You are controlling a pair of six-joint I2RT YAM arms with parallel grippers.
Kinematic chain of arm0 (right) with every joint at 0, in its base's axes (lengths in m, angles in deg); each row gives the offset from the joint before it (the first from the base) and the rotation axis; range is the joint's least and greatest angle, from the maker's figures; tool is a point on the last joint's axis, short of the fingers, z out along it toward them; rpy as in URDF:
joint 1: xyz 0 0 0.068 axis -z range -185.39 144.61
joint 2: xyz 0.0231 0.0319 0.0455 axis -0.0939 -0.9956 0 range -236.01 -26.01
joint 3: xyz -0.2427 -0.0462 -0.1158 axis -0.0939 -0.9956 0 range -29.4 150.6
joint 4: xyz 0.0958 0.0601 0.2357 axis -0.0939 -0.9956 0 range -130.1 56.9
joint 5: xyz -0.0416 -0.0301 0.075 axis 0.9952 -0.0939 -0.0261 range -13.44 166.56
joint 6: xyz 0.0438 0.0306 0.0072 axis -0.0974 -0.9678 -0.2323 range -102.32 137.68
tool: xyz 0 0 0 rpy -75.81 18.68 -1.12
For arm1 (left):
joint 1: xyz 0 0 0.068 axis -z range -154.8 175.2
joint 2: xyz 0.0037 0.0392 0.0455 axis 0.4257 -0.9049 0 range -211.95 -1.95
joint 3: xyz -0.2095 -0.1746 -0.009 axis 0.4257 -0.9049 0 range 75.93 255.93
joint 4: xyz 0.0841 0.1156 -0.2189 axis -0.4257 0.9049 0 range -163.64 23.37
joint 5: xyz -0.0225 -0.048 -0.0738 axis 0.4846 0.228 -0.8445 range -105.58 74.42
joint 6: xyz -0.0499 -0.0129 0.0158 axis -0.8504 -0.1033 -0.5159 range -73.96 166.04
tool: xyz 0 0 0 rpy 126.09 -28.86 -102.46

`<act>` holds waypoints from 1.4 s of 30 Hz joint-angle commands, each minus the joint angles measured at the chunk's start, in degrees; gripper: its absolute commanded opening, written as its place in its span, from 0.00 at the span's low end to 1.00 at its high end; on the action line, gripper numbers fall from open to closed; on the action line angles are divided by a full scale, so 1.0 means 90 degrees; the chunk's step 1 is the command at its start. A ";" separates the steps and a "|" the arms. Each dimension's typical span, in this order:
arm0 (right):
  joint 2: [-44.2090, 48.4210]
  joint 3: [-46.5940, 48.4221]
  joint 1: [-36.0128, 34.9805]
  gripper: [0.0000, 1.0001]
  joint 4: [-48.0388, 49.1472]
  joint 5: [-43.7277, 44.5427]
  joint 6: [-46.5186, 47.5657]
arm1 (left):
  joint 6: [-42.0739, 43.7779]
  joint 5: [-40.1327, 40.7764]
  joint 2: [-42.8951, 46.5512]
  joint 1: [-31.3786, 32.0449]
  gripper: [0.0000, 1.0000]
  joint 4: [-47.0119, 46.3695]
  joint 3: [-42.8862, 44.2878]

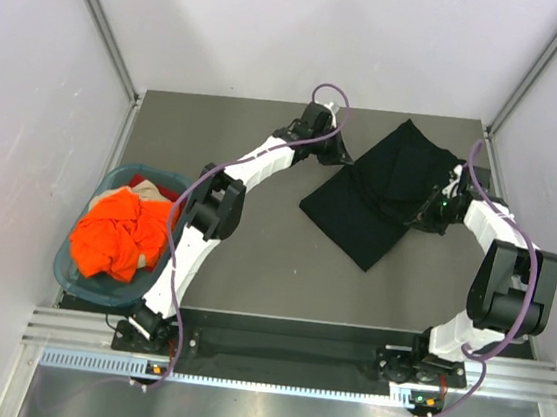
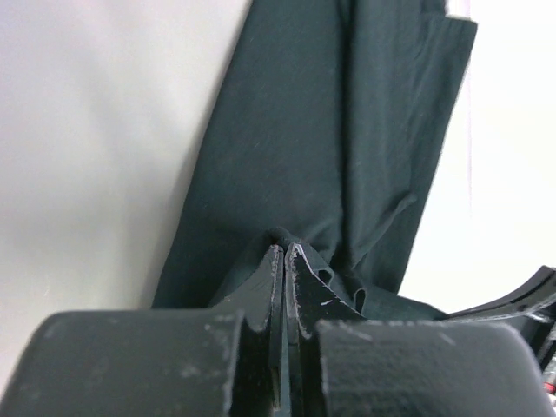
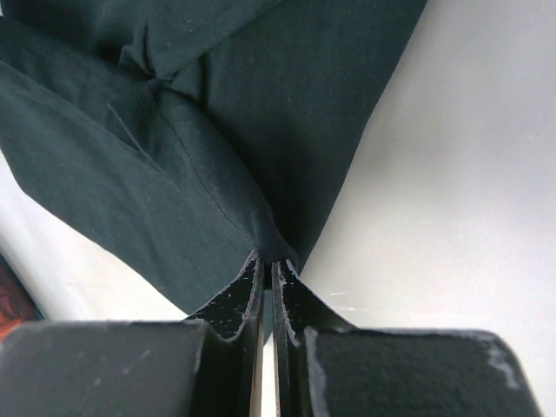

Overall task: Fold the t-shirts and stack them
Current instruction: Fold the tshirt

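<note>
The black t-shirt (image 1: pixel 376 194) lies partly folded on the grey table, right of centre. My left gripper (image 1: pixel 343 158) is at its far left edge, shut on a pinch of the black cloth (image 2: pixel 287 165). My right gripper (image 1: pixel 426 217) is at its right edge, shut on a fold of the same shirt (image 3: pixel 174 165). The orange t-shirt (image 1: pixel 120 234) lies crumpled in the teal basket (image 1: pixel 70 267) at the left edge.
A beige cloth (image 1: pixel 145 191) shows under the orange shirt in the basket. White walls enclose the table on the left, back and right. A metal rail (image 1: pixel 272 354) with both arm bases runs along the near edge.
</note>
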 commanded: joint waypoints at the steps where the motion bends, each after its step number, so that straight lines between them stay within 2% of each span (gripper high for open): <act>1: -0.0052 0.0333 0.0155 0.00 0.0194 -0.0075 0.0124 | -0.0068 0.0024 -0.0096 -0.0016 0.00 -0.0570 0.0428; 14: -0.0218 0.0333 0.0263 0.00 0.0282 -0.0056 0.0007 | -0.0185 -0.0035 -0.0350 -0.0085 0.00 -0.0638 0.0643; 23: 0.0348 0.0509 0.0429 0.00 0.0145 -0.0075 -0.0129 | -0.0195 0.0218 -0.0097 -0.0114 0.00 -0.0725 0.0547; 42: -0.0423 0.0656 0.0536 0.00 0.0399 -0.0231 -0.0207 | -0.0723 0.0092 -0.0575 -0.0173 0.00 -0.1341 0.0780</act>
